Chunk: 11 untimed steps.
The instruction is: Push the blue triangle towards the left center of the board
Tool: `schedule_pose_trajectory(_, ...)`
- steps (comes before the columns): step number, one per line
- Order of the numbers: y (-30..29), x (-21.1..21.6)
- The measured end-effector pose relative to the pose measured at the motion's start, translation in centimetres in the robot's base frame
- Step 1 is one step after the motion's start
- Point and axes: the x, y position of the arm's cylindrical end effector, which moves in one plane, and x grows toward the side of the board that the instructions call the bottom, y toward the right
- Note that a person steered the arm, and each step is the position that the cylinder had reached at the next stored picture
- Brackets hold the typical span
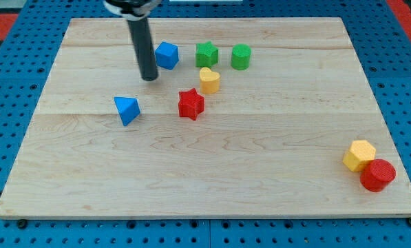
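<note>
Camera view: nearest, a yellow hexagonal block [359,154] touches a red cylinder [378,174], well clear. The blue triangle block [127,109] sits left of centre on the wooden table [260,200]. No fingers: my tip [149,78], a bare rod holding nothing, stands beyond it, just beside a blue cube-like block [166,55]. Risk: nudging that instead.

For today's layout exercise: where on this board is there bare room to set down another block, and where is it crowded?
Bare wood runs along the board's bottom edge, from its left corner to the yellow hexagon and red cylinder, which touch. The top right is bare too. Crowded: top centre, around the blue cube, green star, green cylinder, yellow heart, red star, my tip.
</note>
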Motion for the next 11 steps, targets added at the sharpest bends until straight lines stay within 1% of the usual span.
schedule_pose_trajectory(1, 1.2, -0.5)
schedule_pose_trajectory(2, 1.2, -2.3)
schedule_pose_trajectory(3, 1.8, -2.9)
schedule_pose_trajectory(4, -0.6, 0.4)
schedule_pose_trajectory(5, 1.9, 7.4)
schedule_pose_trajectory(6, 1.5, 11.0)
schedule_pose_trajectory(7, -1.6, 10.6)
schedule_pose_trajectory(8, -4.8, 7.8)
schedule_pose_trajectory(9, -8.7, 6.4)
schedule_pose_trajectory(10, -10.6, 8.7)
schedule_pose_trajectory(11, -12.4, 7.4)
